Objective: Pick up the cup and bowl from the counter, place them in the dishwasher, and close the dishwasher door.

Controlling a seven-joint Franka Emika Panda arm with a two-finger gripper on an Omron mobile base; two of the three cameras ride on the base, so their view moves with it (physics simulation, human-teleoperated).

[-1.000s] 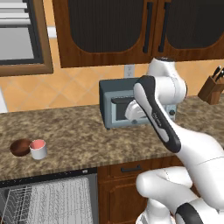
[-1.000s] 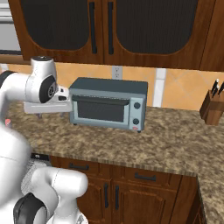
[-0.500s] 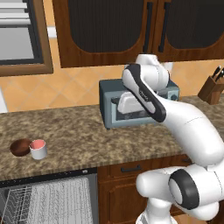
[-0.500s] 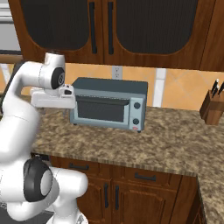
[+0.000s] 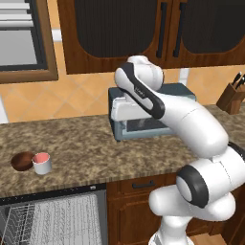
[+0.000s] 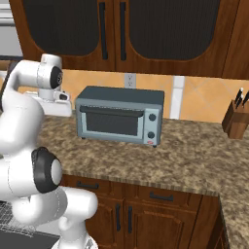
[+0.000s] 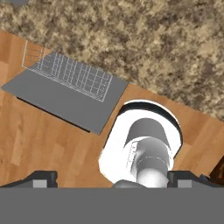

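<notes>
The white cup [image 5: 42, 163] with its pink inside stands on the granite counter [image 5: 86, 143] at the far left, touching the dark brown bowl [image 5: 22, 161] on its left. Below them the dishwasher [image 5: 57, 217] stands open, its white wire rack showing. My hand [image 5: 128, 111] hangs in front of the toaster oven, well to the right of the cup and above the counter. In the hand view my gripper [image 7: 113, 179] is open, fingertips [image 7: 43, 179] far apart with nothing between them. It looks down on the counter's edge [image 7: 153, 43] and the lowered dishwasher door [image 7: 57, 103].
A grey-blue toaster oven [image 6: 119, 114] stands mid-counter behind my hand. A knife block [image 6: 236, 121] sits at the far right. Dark upper cabinets [image 5: 119, 28] hang above, wooden drawers [image 5: 143, 184] run under the counter, and a wooden floor [image 7: 35, 144] lies beside the door.
The arm's upper links have swung round to the left, with the hand still by the toaster oven. The gripper has stayed open. Cup and bowl have not moved.
</notes>
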